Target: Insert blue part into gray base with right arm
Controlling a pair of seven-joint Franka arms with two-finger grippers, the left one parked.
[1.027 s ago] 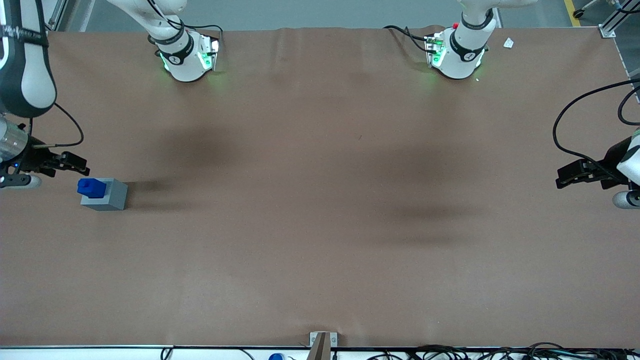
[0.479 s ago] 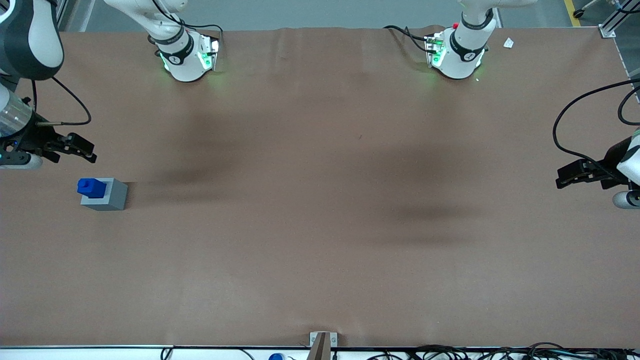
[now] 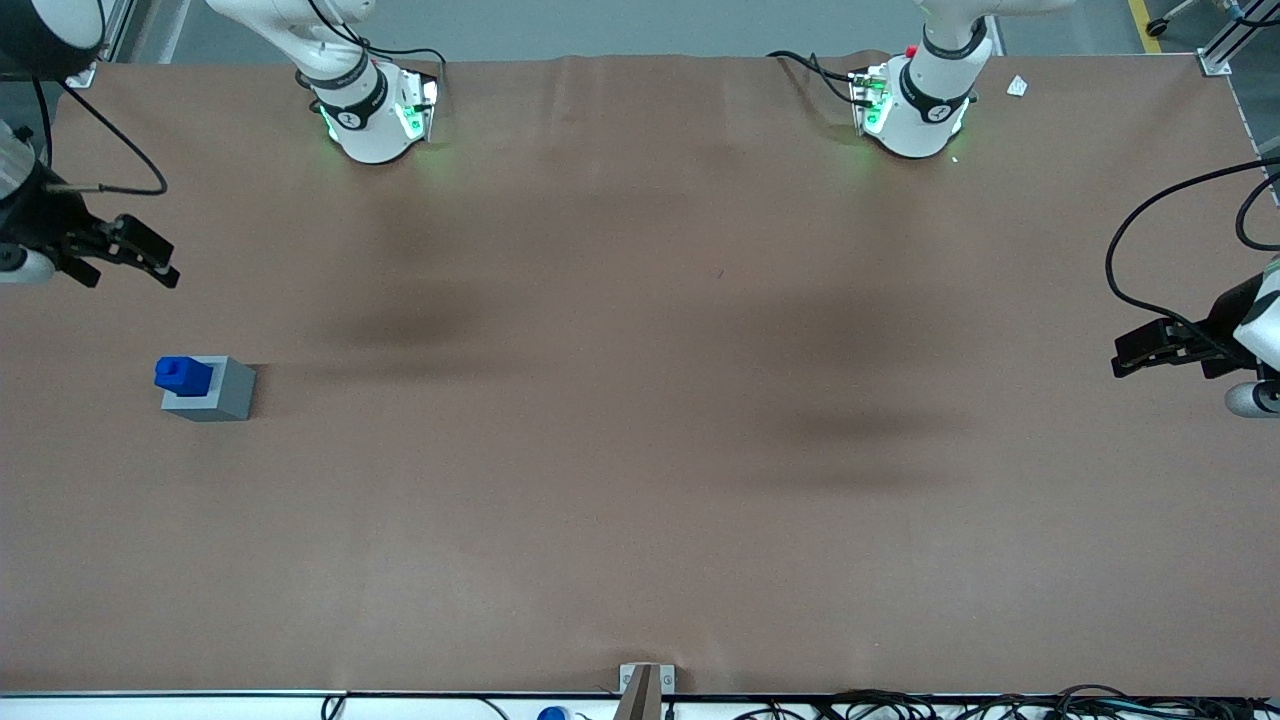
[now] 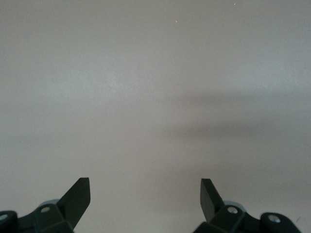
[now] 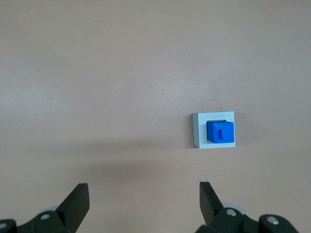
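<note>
Gripper (image 3: 125, 262) risen away, fingers spread, empty; blocky blue part (image 3: 183, 375) seated in gray base (image 3: 213, 391) cube.

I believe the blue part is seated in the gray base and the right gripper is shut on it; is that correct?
Not quite. The blue part is seated in the gray base, but the right gripper is open and holds nothing. The right wrist view shows its fingers spread, well clear of the part; the front view shows it raised, away from the base.
</note>
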